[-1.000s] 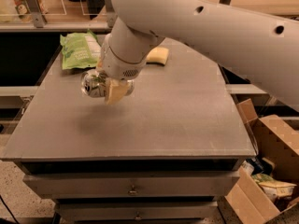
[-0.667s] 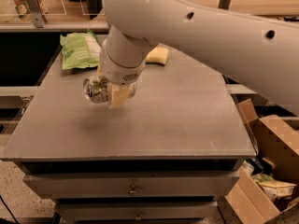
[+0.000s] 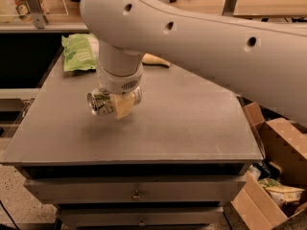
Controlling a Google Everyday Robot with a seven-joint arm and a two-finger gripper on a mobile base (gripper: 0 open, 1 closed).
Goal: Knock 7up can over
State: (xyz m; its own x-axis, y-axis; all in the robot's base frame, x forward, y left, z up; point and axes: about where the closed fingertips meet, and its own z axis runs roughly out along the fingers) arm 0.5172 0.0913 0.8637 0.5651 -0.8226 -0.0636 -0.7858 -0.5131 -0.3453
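Observation:
The 7up can (image 3: 100, 102) is a small silver can lying on its side, with its silver top facing left toward the camera. It sits in my gripper (image 3: 115, 103), just under the white wrist of the arm (image 3: 192, 37). One tan finger pad (image 3: 124, 107) presses against the can's right side. The can hangs slightly above the grey table (image 3: 192, 128), left of its middle, with a faint shadow beneath it. The far finger is hidden behind the can.
A green snack bag (image 3: 79, 54) lies at the table's back left. A yellowish object (image 3: 154, 60) lies behind the arm. Cardboard boxes (image 3: 278, 176) stand on the floor to the right. Drawers (image 3: 136, 193) run below the table's front edge.
The gripper, with the can on its side in it, has moved toward the table's front. The snack bag has not moved.

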